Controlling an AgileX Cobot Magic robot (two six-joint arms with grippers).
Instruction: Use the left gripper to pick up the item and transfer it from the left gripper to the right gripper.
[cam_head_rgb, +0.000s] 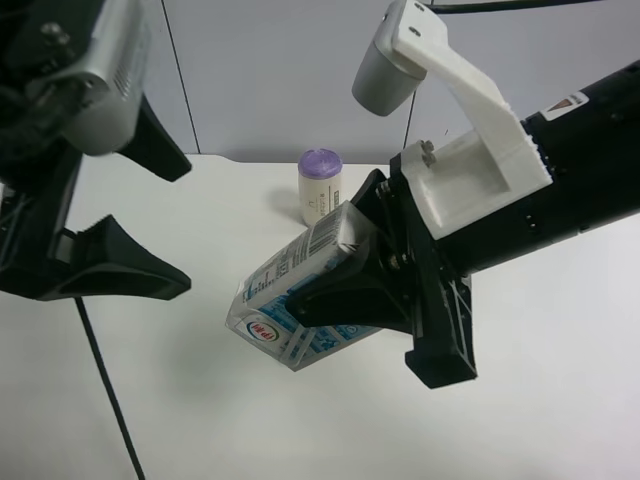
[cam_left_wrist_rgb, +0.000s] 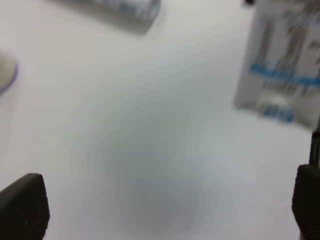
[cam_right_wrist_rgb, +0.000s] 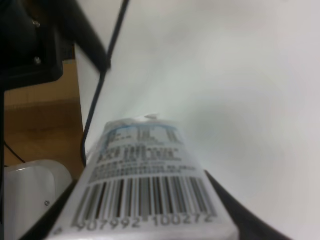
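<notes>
Judging from how things lie, the task is nearly complete: the carton (cam_head_rgb: 283, 292) hangs clear of the table (cam_head_rgb: 560, 390) in the grasp of the right gripper (cam_head_rgb: 325, 255), while the left gripper (cam_head_rgb: 180, 228) stands apart at 9 o'clock in the high view with nothing in it. What appears to be left is little more than for the arms to draw apart and for the right one to carry the carton securely. The right gripper reaches in from about 3 o'clock, and its jaws are clamped on the tilted carton: one black finger crosses its near face, the other sits behind its gabled end. The right wrist view confirms this, with the carton (cam_right_wrist_rgb: 145, 190) filling the lower middle, barcode side up, and dark fingers on either side of it. The left gripper (cam_left_wrist_rgb: 165, 210) is spread wide and empty; its fingertips (cam_left_wrist_rgb: 22, 205) sit at the two lower corners of the left wrist view with bare table between them, and the carton (cam_left_wrist_rgb: 285, 65) is blurred and well apart from them. A purple-topped cylinder (cam_head_rgb: 321, 185) stands on the table at 12 o'clock from the carton, touching neither gripper.
</notes>
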